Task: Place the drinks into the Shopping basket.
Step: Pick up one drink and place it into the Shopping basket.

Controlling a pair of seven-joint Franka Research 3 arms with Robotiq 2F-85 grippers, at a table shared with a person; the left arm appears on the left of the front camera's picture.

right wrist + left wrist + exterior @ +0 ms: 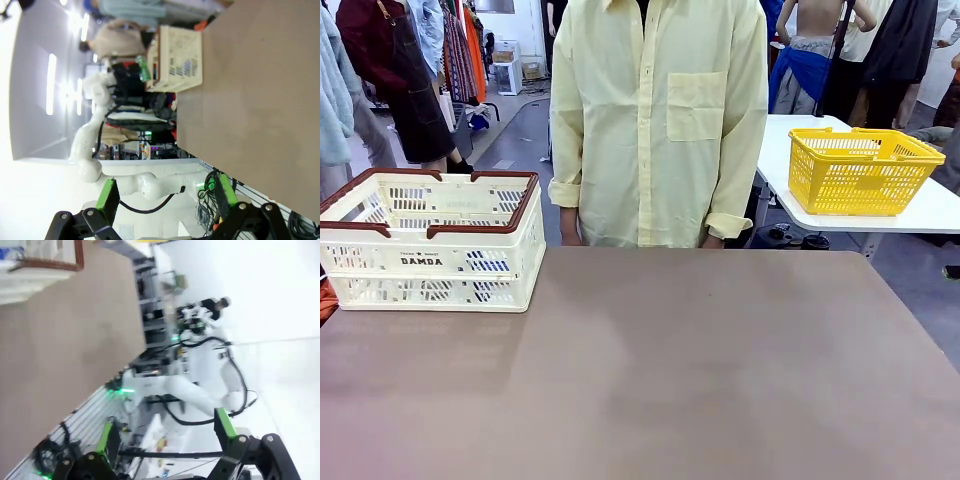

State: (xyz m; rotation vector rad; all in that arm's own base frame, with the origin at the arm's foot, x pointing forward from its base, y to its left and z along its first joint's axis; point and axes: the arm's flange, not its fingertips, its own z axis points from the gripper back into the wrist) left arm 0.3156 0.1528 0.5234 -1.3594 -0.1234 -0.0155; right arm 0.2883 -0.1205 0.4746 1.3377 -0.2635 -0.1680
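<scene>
Two end effectors, both released, jaws spread wide with nothing between the green pads. Left end effector (165, 450): black, raised off the matte brown tabletop (65, 350), which lies off to one side of its fingers; a cream-white slotted plastic shopping basket (35, 270) with dark red-brown rim handles sits well apart, far ahead at the upper corner of the left wrist view. Right end effector (165, 205): likewise raised and empty, tabletop to one side, the same basket far ahead beyond its fingers. Blue can end visible through the basket's slots; contents otherwise too hidden to tell. One person in a pale yellow shirt (660, 120) stands at the tabletop's far edge. One yellow plastic basket (860, 170) rests on a separate white table (930, 215).
</scene>
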